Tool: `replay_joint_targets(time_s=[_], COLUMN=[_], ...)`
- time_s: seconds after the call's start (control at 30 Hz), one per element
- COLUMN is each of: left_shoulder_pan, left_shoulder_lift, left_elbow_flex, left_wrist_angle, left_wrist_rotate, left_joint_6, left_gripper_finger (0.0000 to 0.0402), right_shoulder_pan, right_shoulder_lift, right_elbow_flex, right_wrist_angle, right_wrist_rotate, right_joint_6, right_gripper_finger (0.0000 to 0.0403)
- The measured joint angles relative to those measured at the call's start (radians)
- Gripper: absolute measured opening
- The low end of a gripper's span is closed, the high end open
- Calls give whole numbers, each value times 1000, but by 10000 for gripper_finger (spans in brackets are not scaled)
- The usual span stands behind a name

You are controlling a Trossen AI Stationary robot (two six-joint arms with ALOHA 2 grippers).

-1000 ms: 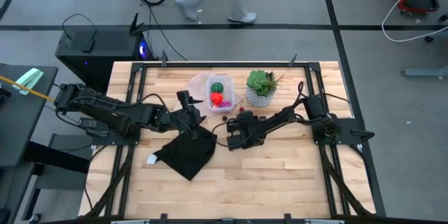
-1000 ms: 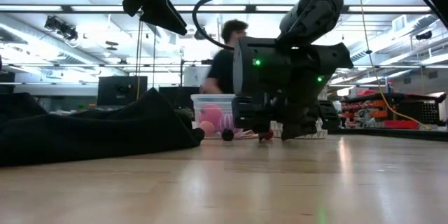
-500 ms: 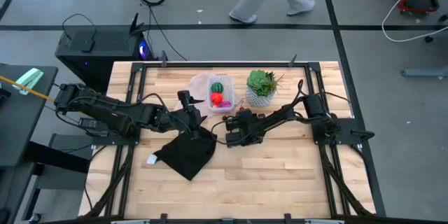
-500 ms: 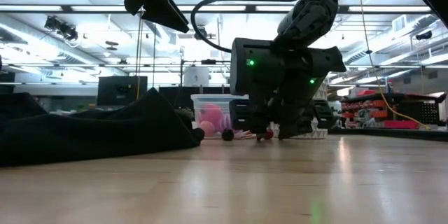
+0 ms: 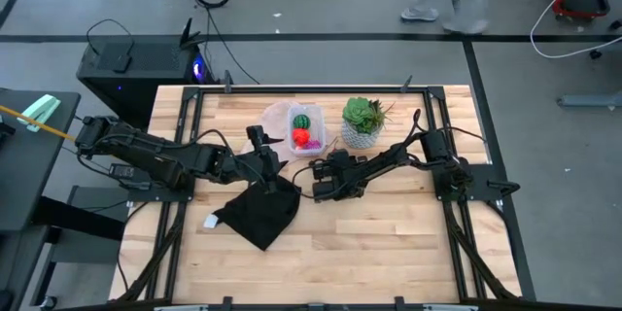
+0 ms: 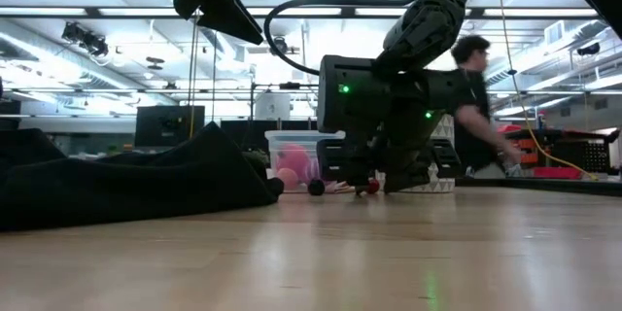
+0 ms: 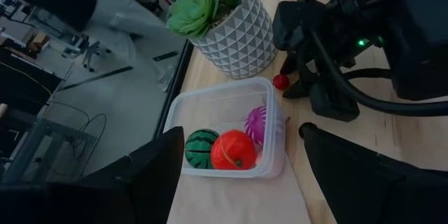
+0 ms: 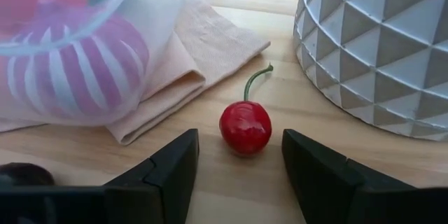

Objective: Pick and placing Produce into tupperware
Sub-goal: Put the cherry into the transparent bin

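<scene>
Creeping toward the tupperware (image 7: 227, 129), my right claw (image 8: 238, 161) is now spread open around the red cherry (image 8: 246, 126) on the worktop (image 5: 389, 243), not yet clenched. Four pieces already sit inside the tub; this cherry remains, while my left claw (image 7: 231, 175) hovers open nearby.

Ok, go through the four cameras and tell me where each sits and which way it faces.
High: overhead, straight down; both arms, tub.
Low: table height, level toward the room; right gripper at the cherry.
Left wrist: past the left gripper at the tub and plant pot.
Right wrist: past open fingers at the cherry.
Both wrist views share cherry, tub, pot.
</scene>
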Motion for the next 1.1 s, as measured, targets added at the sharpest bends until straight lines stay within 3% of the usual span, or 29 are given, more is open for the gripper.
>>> replay_joint_targets(time_s=[0.23,0.73,1.1], left_shoulder_pan=[0,0,0], left_shoulder_lift=[0,0,0], left_elbow_flex=[0,0,0], left_wrist_angle=[0,0,-1], left_wrist_rotate=[0,0,0], left_joint_6=[-1,-21,-19], left_gripper_finger=[302,302,302], right_shoulder_pan=[-5,-7,5], right_shoulder_lift=[0,1,5], right_elbow_flex=[0,0,47], right_wrist_angle=[0,2,-69], right_wrist_rotate=[0,7,-4], right_joint_6=[0,0,-28], right_gripper_finger=[201,100,92])
